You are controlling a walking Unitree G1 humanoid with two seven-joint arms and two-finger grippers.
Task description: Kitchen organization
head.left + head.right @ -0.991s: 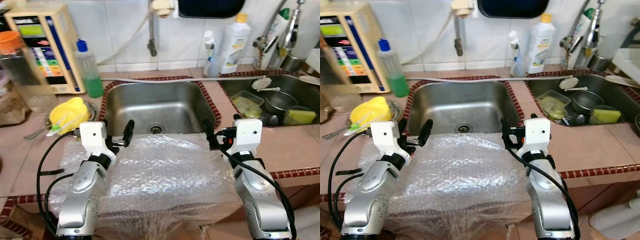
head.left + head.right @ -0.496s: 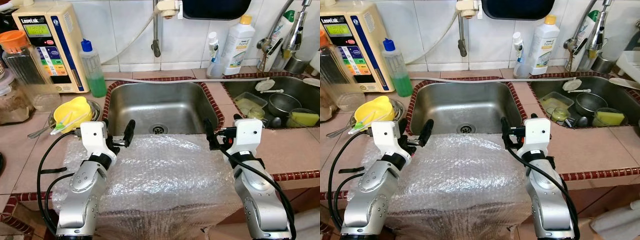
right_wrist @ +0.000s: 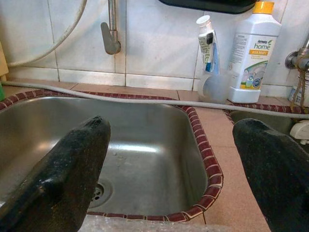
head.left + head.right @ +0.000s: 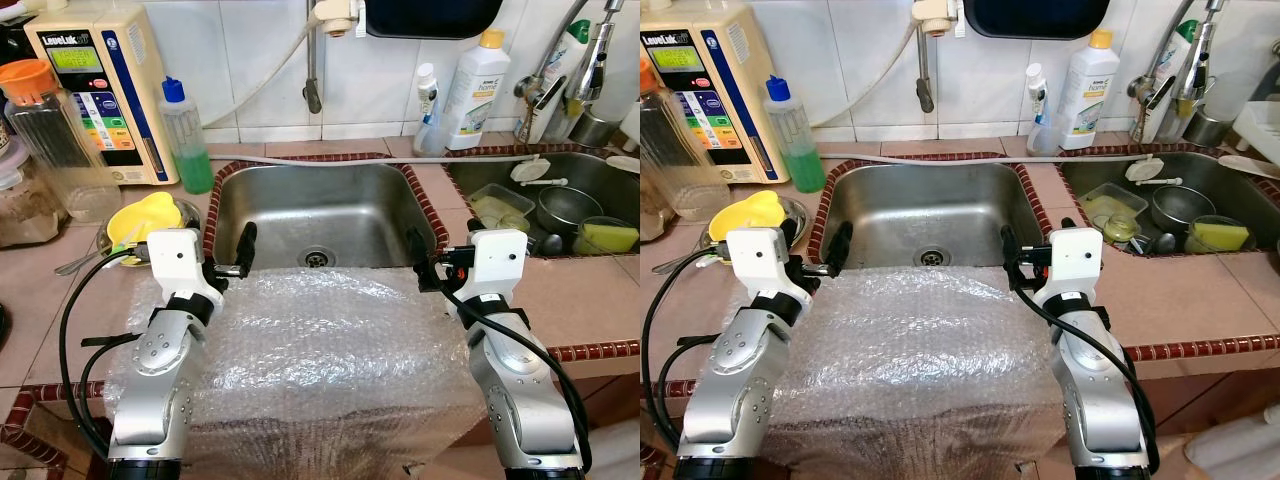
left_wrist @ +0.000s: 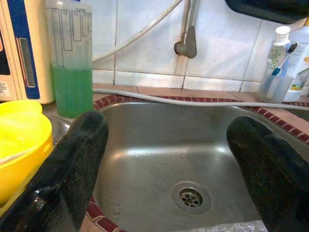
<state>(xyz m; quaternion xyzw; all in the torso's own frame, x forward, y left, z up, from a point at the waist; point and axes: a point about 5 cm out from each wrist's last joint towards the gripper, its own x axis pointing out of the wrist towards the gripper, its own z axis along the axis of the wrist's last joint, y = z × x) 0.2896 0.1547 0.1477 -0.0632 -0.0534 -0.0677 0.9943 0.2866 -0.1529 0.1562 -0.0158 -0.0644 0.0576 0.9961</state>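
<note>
- Left eye view: a sheet of bubble wrap (image 4: 320, 350) lies over the near edge of the counter (image 4: 590, 295), its far edge reaching the near rim of the empty steel sink (image 4: 315, 215). The left gripper (image 4: 225, 262) sits at the sheet's far left corner, fingers spread and holding nothing. Compared with half a second ago, this arm has shifted left and slightly farther away, so its white wrist block now stands just beside the yellow bowl (image 4: 145, 217).
- Right eye view: the right gripper (image 4: 1025, 262) is at the sheet's far right corner, fingers also apart and empty, in much the same place as before. A green soap bottle (image 4: 790, 135) stands far left of the sink; a white detergent bottle (image 4: 1083, 88) stands against the tiled wall to the far right.
- Left wrist view: two black fingers (image 5: 67, 174) are wide apart over the sink, with the drain (image 5: 192, 197) between them.
- Right wrist view: the fingers (image 3: 63, 179) frame the sink's right side, with a grey hose (image 3: 145, 100) along the far rim.
</note>
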